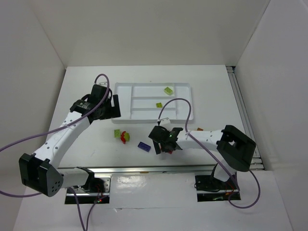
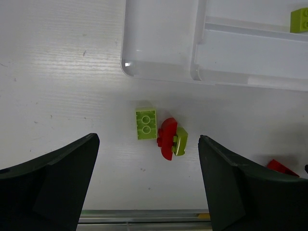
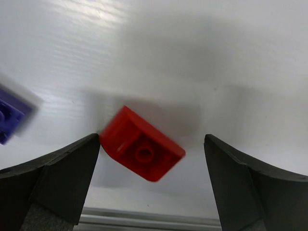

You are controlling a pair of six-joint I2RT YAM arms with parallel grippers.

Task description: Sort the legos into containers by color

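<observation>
The table (image 1: pixel 86 144) under me is white, matt and faintly ribbed. Plain white panels (image 1: pixel 29 57) wall it in on the left, the far side and the right. A metal rail (image 1: pixel 144 169) runs along the near edge, and purple cables (image 1: pixel 180 103) loop off both my arms.

The white tray (image 1: pixel 122 98) lies on the far half of the table. One lime brick (image 1: pixel 168 90) sits in its far long slot and a second lime brick (image 1: pixel 159 104) in the middle slot.

My left end effector (image 1: pixel 115 107) hangs by the tray's near left corner, its fingers apart and holding nothing. Below it on the table lie a loose lime brick (image 2: pixel 146 123) and, just to its right, a red piece (image 2: pixel 166 138) touching a small lime piece (image 2: pixel 181 141).

My right end effector (image 1: pixel 166 144) is low over the table, nearer than the tray, with its fingers wide apart. A red brick (image 3: pixel 142 150) lies flat on the table between them. One corner is just beside a finger (image 3: pixel 57 178), and I cannot tell whether they touch. A dark blue brick (image 3: pixel 9 118) shows blurred at the left. A small orange-brown piece (image 1: pixel 198 129) lies beside my right forearm.
</observation>
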